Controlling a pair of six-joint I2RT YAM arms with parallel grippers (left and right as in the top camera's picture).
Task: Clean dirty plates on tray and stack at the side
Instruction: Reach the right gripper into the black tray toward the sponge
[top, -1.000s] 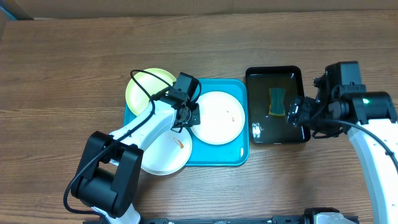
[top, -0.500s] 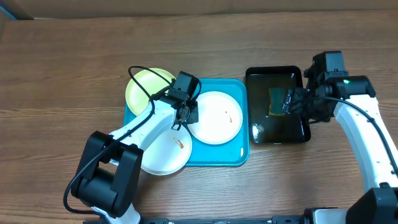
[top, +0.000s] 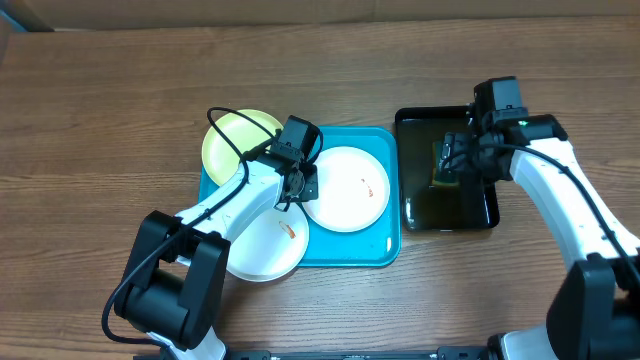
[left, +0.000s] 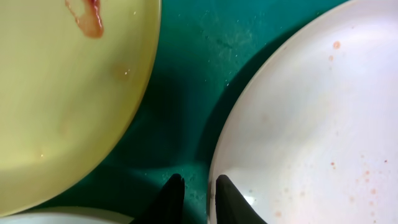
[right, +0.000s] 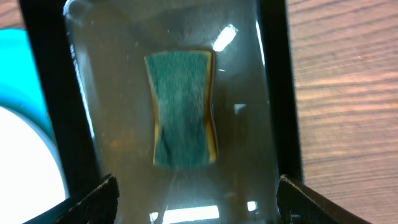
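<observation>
Right gripper (right: 196, 183) moved over basin (top: 450, 207), tray (top: 345, 250) sideways-long

Turquoise tray (top: 385, 250), white plates (top: 345, 205), lime-green plate (top: 228, 150), glossy black basin (top: 445, 205), teal-and-yellow sponge (right: 180, 109), brown wood-grain table (top: 100, 100)

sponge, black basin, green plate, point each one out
sponge (right: 180, 109), right wrist view, middle of its green face
black basin (top: 455, 210), overhead view, bare part of its floor
green plate (left: 62, 106), left wrist view, clean part of its face
</observation>
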